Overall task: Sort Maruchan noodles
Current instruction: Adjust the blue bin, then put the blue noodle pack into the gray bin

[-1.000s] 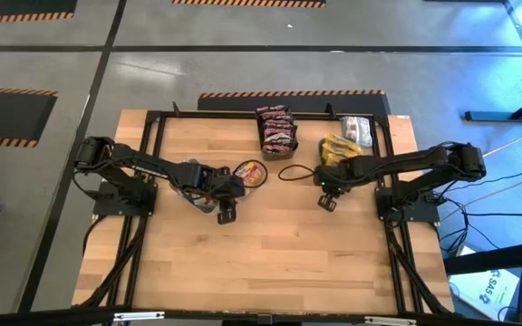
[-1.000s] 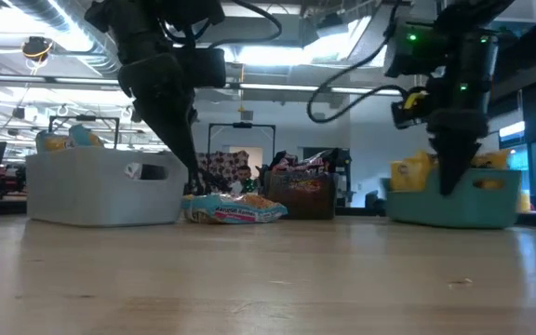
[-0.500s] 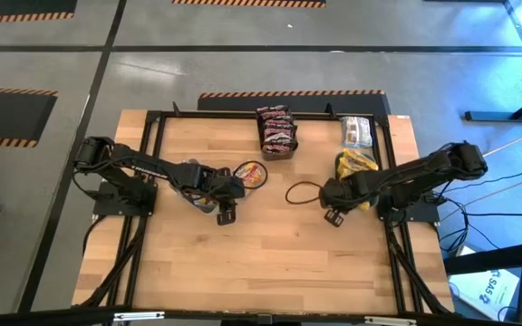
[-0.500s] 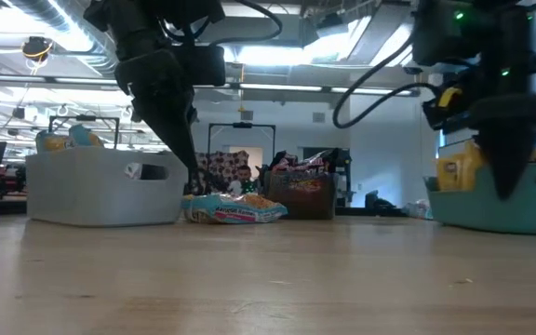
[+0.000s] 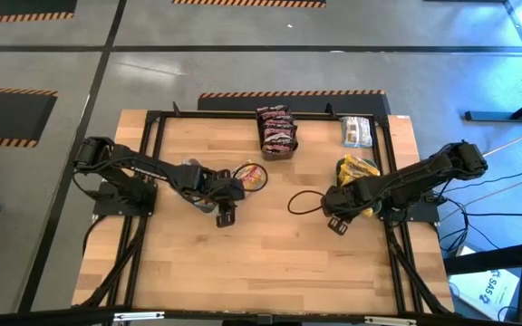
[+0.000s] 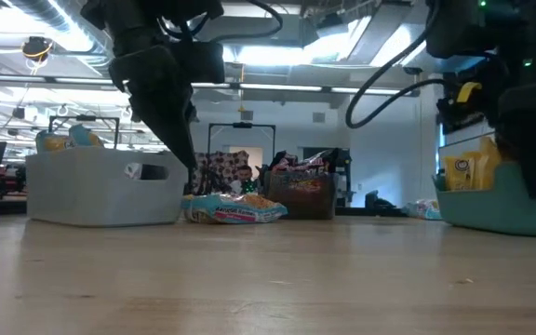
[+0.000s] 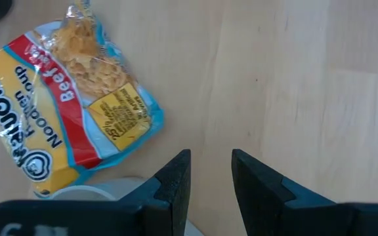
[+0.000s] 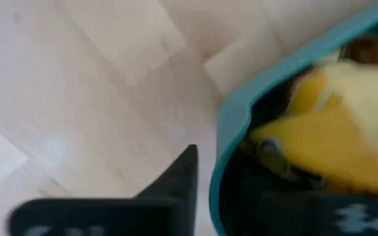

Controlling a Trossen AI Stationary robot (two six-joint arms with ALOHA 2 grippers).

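Beef noodle packet (image 7: 71,105) flat on table just beside left gripper (image 7: 210,172), diagonal to slightly parted, empty fingers; left arm nearest. Right gripper (image 5: 337,224) at teal bin (image 8: 241,111), state unclear

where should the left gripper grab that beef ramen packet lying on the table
The beef ramen packet lies flat on the wood, so come straight down from above with the left gripper and pinch across its narrow width near the middle, probably. Its crinkled clear end looks too flimsy to hold.
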